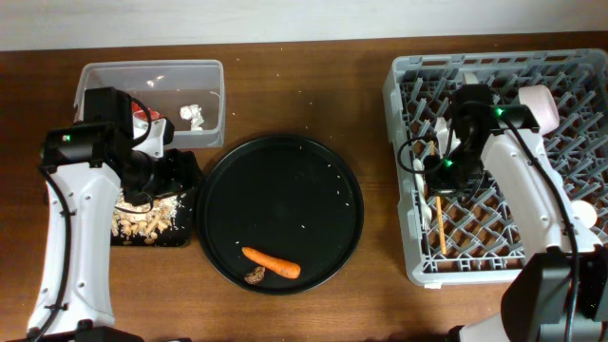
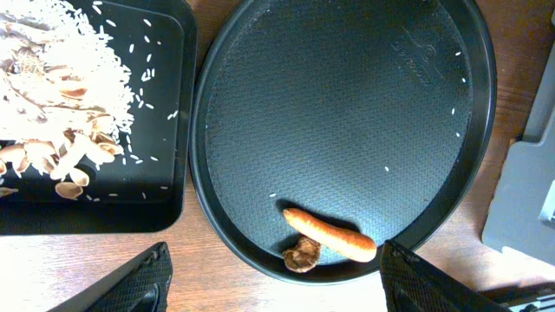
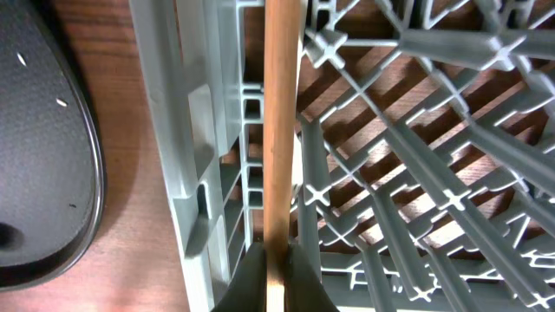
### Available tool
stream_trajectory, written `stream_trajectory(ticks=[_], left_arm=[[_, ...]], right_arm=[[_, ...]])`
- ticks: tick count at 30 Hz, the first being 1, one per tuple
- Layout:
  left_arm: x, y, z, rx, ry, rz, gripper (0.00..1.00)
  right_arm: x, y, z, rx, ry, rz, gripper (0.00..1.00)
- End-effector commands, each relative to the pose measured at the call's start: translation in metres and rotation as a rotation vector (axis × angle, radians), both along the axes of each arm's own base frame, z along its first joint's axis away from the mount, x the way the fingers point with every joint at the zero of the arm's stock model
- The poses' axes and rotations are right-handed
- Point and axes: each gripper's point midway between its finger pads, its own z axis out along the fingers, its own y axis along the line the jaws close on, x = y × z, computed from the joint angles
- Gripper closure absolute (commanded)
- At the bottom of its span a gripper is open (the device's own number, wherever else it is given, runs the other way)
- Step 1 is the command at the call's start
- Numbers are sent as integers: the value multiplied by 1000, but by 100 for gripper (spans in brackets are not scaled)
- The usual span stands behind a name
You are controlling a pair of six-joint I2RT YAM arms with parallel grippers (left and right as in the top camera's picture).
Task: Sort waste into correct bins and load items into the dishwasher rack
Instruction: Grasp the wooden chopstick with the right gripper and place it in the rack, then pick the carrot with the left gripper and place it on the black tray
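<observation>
Orange carrot piece (image 1: 271, 263) lay at the near rim of the round black tray (image 2: 347, 104), with the small brown scrap (image 2: 302, 255) just beside it. The left gripper (image 2: 273, 282) hung with jaws apart and empty, above where that tray met the shallow black tray (image 2: 95, 212) heaped with beige food scraps (image 2: 52, 147). The right gripper (image 3: 276, 290) was clamped on a thin wooden stick (image 3: 279, 130) along the left wall of the dishwasher rack (image 3: 195, 130). Farthest, the clear tub (image 1: 152, 71) held the red wrapper (image 1: 144, 116) and the white tissue (image 1: 193, 115).
</observation>
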Motion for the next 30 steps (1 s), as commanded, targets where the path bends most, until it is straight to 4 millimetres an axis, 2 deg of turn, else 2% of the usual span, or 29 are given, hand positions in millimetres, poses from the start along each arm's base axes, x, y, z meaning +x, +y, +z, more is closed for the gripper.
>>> stream_trajectory(ticks=[1, 2, 5, 7, 8, 9, 10, 12, 13, 14, 16, 17, 18, 20, 22, 23, 25, 27, 30], left_arm=[[-1, 0, 3, 3, -9, 2, 24], [-3, 0, 2, 2, -1, 2, 24], [-5, -1, 2, -3, 9, 1, 24], [-6, -9, 3, -34, 12, -5, 24], [-7, -20, 3, -37, 19, -22, 24], [-8, -30, 3, -41, 21, -38, 24], [-9, -52, -3, -49, 29, -64, 24], [-26, -91, -29, -76, 134, 9, 23], [-47, -112, -53, -80, 241, 106, 16], [-61, -123, -67, -75, 309, 175, 16], [-98, -145, -102, -41, 446, 345, 1], [-110, -160, -121, -42, 463, 396, 1], [-112, -168, -129, -51, 447, 401, 1], [-119, -174, -146, -44, 434, 436, 1], [-122, -172, -162, -28, 401, 469, 1], [-109, -153, -174, 46, 292, 509, 1], [-95, -136, -179, 106, 190, 559, 2], [-93, -138, -180, 99, 185, 558, 18], [-95, -136, -189, 126, 205, 559, 35]], right_arm=[[11, 12, -4, 11, -44, 42, 72], [15, 12, -4, 10, -58, 41, 62], [9, 5, 4, -11, -59, -9, 66], [7, -11, 36, -11, -164, -94, 65], [-1, -28, 65, -12, -256, -154, 58], [-10, -38, 80, -17, -298, -191, 44], [-20, -41, 95, 16, -338, -222, 40], [-27, -42, 96, 18, -329, -229, 39], [-27, -42, 91, 18, -314, -229, 39], [-28, -42, 87, 19, -301, -229, 39], [-29, -42, 74, 21, -271, -231, 39], [-29, -42, 72, 21, -264, -231, 39], [-28, -42, 72, 21, -265, -231, 39], [-28, -42, 72, 21, -265, -231, 39], [-28, -42, 72, 21, -265, -231, 39], [-28, -42, 72, 21, -265, -231, 39], [-28, -42, 72, 21, -265, -231, 39], [-29, -42, 72, 21, -264, -231, 39], [-29, -42, 72, 21, -264, -231, 39]])
